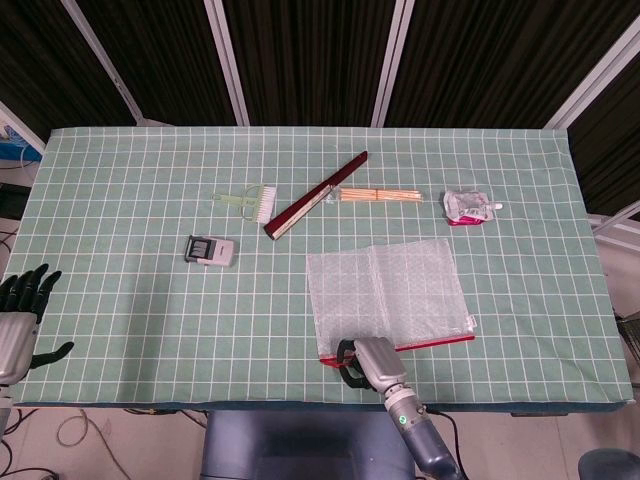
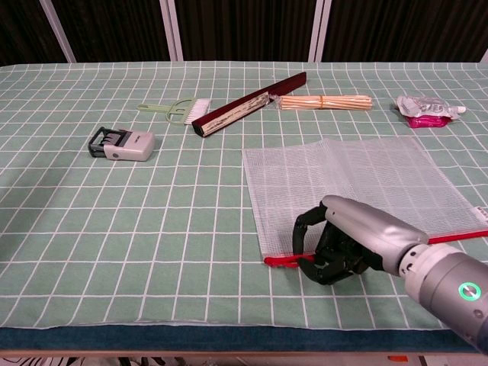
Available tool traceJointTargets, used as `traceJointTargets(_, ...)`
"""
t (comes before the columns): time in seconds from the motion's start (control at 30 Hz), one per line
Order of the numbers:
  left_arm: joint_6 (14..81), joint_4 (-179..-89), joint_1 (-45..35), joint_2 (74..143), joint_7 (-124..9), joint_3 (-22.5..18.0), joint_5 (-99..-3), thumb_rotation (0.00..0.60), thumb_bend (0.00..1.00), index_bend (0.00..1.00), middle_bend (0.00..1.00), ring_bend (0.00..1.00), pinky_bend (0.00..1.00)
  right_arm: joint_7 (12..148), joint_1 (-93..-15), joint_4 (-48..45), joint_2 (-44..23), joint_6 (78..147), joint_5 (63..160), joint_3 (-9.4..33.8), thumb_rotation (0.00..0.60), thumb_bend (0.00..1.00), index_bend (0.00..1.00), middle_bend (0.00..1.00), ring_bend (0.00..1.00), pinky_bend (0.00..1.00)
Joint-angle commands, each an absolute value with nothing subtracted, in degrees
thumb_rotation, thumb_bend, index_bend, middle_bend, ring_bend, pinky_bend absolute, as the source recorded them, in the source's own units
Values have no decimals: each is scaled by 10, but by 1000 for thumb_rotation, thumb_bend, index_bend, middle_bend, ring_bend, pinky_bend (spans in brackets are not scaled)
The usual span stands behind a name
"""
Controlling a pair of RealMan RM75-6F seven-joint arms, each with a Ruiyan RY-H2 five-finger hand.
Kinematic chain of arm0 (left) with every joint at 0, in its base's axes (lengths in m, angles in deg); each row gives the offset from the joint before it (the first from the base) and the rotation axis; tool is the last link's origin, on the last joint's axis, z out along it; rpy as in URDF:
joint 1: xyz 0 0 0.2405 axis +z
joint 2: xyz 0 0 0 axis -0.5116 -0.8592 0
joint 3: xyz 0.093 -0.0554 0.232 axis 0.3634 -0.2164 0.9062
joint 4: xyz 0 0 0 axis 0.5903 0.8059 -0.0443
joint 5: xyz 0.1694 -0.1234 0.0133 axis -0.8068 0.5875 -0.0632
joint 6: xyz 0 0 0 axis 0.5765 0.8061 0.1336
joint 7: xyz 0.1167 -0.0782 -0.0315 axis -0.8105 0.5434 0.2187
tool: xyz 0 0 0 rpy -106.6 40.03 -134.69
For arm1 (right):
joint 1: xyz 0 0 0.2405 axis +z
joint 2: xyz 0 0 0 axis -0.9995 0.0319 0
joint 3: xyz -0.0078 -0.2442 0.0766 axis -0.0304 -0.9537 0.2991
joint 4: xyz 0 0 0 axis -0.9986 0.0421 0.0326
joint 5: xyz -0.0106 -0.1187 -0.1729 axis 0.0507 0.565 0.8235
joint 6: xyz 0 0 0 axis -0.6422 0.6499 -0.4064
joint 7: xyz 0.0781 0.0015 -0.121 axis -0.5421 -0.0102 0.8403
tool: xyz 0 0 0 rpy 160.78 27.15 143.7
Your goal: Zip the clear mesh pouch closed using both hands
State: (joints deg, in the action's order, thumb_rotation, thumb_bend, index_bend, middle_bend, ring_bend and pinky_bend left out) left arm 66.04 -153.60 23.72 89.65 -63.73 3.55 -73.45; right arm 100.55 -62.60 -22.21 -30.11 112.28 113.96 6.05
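Observation:
The clear mesh pouch (image 1: 390, 290) (image 2: 358, 179) lies flat on the green checked cloth, right of centre. Its red zipper strip (image 1: 440, 343) (image 2: 457, 236) runs along the near edge. My right hand (image 1: 365, 362) (image 2: 339, 245) sits at the near left corner of the pouch. Its fingers are curled over the left end of the red strip and appear to grip it. The slider itself is hidden under the hand. My left hand (image 1: 25, 300) hovers at the table's far left edge, fingers spread, holding nothing. The chest view does not show it.
Behind the pouch lie a dark red folded fan (image 1: 315, 195) (image 2: 248, 103), a bundle of wooden sticks (image 1: 380, 196) (image 2: 324, 101) and a pink-white sachet (image 1: 468, 208) (image 2: 427, 109). A small brush (image 1: 245, 201) (image 2: 179, 111) and a grey stamp (image 1: 210, 250) (image 2: 122, 143) lie to the left.

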Motion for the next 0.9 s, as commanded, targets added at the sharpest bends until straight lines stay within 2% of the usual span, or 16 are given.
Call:
traceJointTargets(0.03, 660, -1536, 237, 897, -637, 35, -733, 600, 9, 0, 0, 0, 0, 1006, -623, -230, -294, 1126, 1143, 68, 600, 548, 649, 1000, 1000, 943)
traceJointTargets(0.5, 655, -1539, 228, 898, -662, 32, -738, 600, 27, 0, 0, 0, 0, 1052, -587, -327, -238, 1131, 1126, 140, 600, 550, 659, 1000, 1000, 943)
traceJointTargets(0.8, 616, -1620, 173, 868, -692, -10, -732, 600, 49, 3, 0, 0, 0, 1108, -531, -378, -218, 1128, 1062, 215, 600, 548, 665, 1000, 1000, 943)
traceJointTargets(0.9, 595, -1649, 149, 858, -711, -28, -721, 600, 62, 51, 0, 0, 0, 1121, -512, -381, -216, 1131, 1037, 238, 600, 549, 665, 1000, 1000, 943)
